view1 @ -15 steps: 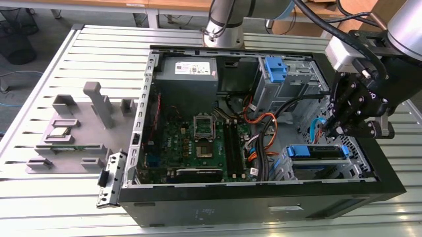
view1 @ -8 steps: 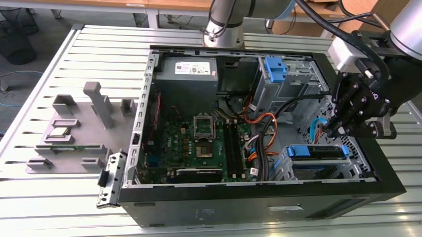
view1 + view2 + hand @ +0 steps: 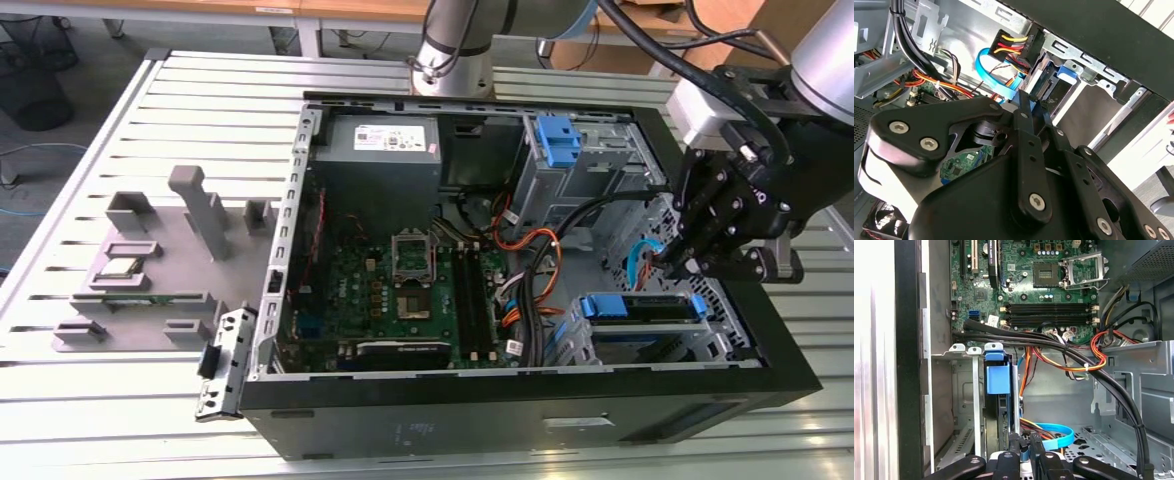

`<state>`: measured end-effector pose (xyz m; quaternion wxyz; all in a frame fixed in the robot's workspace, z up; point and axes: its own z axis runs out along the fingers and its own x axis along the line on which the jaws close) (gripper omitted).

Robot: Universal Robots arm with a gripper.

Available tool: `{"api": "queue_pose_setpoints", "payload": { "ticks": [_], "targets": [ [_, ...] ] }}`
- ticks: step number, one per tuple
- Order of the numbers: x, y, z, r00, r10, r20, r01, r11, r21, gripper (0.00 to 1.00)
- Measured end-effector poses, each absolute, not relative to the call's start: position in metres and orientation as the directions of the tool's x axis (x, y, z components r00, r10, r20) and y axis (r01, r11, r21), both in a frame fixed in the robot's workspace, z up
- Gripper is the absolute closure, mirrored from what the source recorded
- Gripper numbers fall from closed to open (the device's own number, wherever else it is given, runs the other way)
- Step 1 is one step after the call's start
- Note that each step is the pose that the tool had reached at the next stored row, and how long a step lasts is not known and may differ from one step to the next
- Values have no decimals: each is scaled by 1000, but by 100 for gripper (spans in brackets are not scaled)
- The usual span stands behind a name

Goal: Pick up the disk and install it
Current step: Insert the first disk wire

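The disk, a drive in a blue carrier, sits in the lower drive bay at the corner of the open computer case nearest the exterior view's right. In the first wrist view the disk's blue handle tab stands in the bay slot, with the drive edge-on below it. My gripper hangs just above and beside that bay. Its fingers are close together in both wrist views, with the end of a blue data cable gripped. The blue data cable loops beside the fingertips.
Black and orange cable bundles cross the case between the bay and the motherboard. A grey power supply and an upper blue bracket sit at the back. Grey fixtures stand on the slatted table at the exterior view's left.
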<state>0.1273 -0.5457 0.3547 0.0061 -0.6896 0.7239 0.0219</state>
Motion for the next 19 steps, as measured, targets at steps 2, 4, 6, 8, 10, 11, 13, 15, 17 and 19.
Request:
{"api": "queue_pose_setpoints", "payload": {
  "ticks": [2,4,6,8,10,11,13,15,17,19],
  "targets": [
    [127,-546,355,-49,-998,-38,-999,48,23,76],
    [127,-546,355,-49,-998,-38,-999,48,23,76],
    [127,-546,355,-49,-998,-38,-999,48,23,76],
    [127,-546,355,-49,-998,-37,-999,48,23,76],
    [127,-546,355,-49,-998,-37,-999,48,23,78],
    [127,-546,355,-49,-998,-37,-999,48,23,78],
    [127,-546,355,-49,-998,-36,-999,48,23,84],
    [127,-546,355,-49,-998,-36,-999,48,23,84],
    [127,-546,355,-49,-998,-35,-999,48,23,84],
    [127,-546,355,-49,-998,-35,-999,48,23,84]
  ]
}}
